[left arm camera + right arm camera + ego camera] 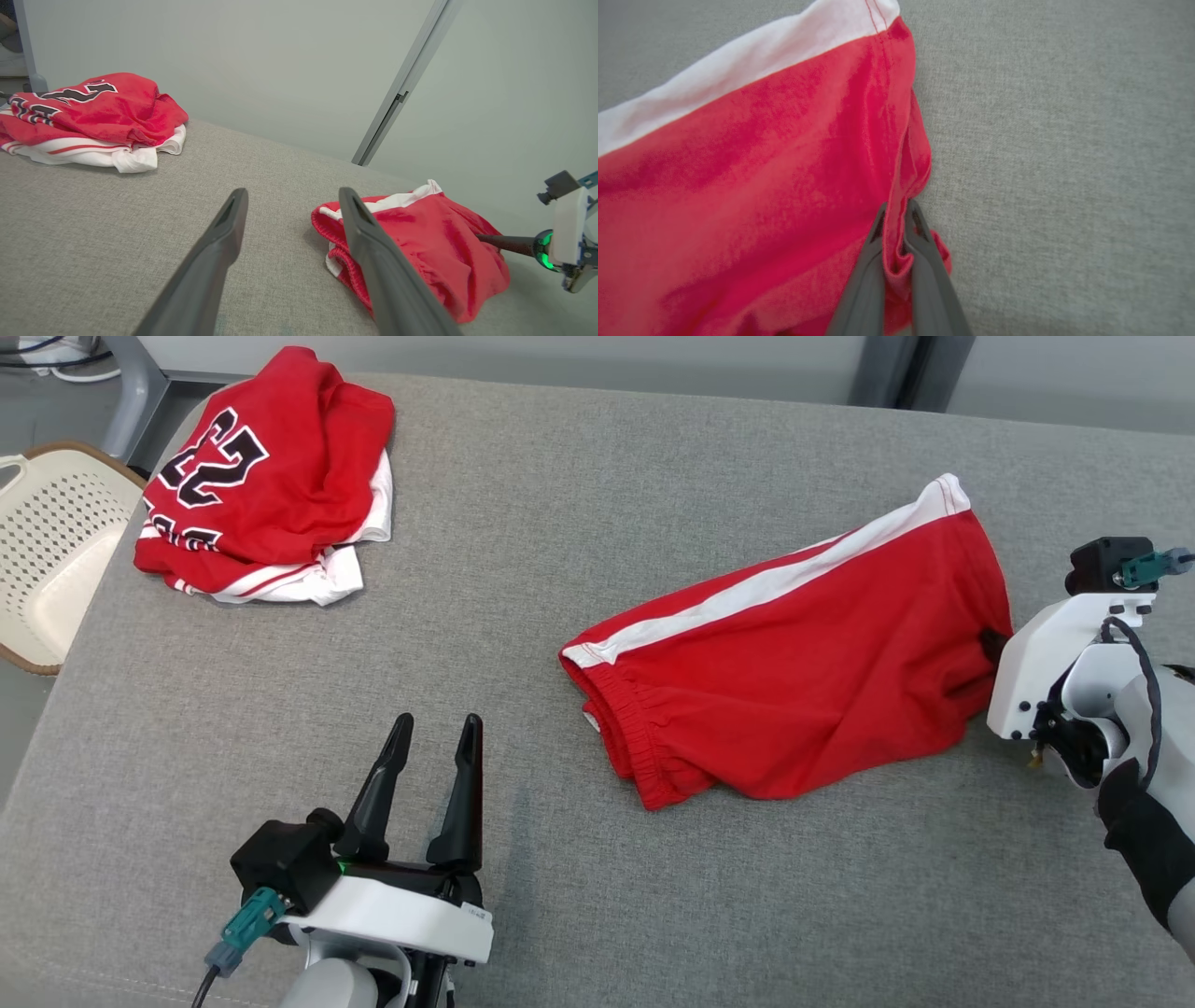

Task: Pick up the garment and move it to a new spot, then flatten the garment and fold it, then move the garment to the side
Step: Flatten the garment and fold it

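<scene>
Two heaps of cloth are seen on a grey padded surface (523,523) in the head view. Red shorts (803,663) are laid at 3 o'clock of that view. They run lengthwise from an elastic waistband (635,747) at their 8 o'clock end to a leg hem at their 2 o'clock end, with a white side stripe (775,574) along the 12 o'clock edge. A pile of jerseys (271,476), red over white, is placed at 10 o'clock, well apart from the shorts and close to the surface's far-left corner. Bare surface is found between the two, and wide bare room is also seen at 6 o'clock and 12 o'clock of the shorts. A beige perforated basket (47,541) is stood just off the surface's 9 o'clock edge.

The right gripper (896,210) is set at 3 o'clock, low over the surface and pointed toward 9 o'clock. Its fingers (864,284) are pressed together on a fold of the shorts' hem edge, with red cloth pinched between them. The left gripper (437,737) is held at 7 o'clock over bare surface, its fingers spread and pointed toward 12 o'clock, apart from the waistband
</scene>
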Controlling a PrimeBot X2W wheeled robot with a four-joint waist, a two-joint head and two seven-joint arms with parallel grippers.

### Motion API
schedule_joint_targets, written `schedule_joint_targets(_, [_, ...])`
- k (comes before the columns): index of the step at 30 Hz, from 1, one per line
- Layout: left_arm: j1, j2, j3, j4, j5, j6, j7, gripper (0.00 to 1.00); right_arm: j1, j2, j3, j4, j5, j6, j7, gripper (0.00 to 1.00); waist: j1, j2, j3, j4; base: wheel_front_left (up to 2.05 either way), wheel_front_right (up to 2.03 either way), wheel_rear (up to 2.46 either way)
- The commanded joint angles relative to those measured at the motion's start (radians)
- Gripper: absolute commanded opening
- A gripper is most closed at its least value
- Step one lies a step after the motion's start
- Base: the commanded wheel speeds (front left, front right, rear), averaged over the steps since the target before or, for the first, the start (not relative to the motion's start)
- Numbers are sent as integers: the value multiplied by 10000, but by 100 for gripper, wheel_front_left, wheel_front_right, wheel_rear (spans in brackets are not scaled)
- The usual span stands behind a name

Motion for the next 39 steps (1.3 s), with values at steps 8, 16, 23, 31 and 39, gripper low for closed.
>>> schedule_joint_targets(8, [150, -23, 184, 39, 203, -77, -46, 100, 563, -152, -483, -914, 990, 1, -914, 0, -1, -1, -130, -471, 0, 0, 0])
schedule_joint_targets(16, [305, 35, 254, 55, 251, -109, -46, 100, 1977, -504, -657, -2410, 1915, 1, -1847, 0, -1, -1, -380, -1215, 0, 0, 0])
schedule_joint_targets(23, [420, 186, 256, -7, 237, -63, 16, 100, 3390, -555, -915, -3292, 2417, 1, -3047, 0, -1, -1, -558, -1938, 0, 0, 0])
schedule_joint_targets(31, [595, 287, 180, -111, 242, 22, 107, 100, 4472, -357, -1421, -3703, 2544, 1, -3907, 0, -1, -1, -785, -2334, 0, 0, 0])
schedule_joint_targets(39, [739, 311, 90, -156, 186, 74, 179, 100, 5168, -188, -1967, -3721, 2380, 1, -4053, 0, -1, -1, -953, -2410, 0, 0, 0])
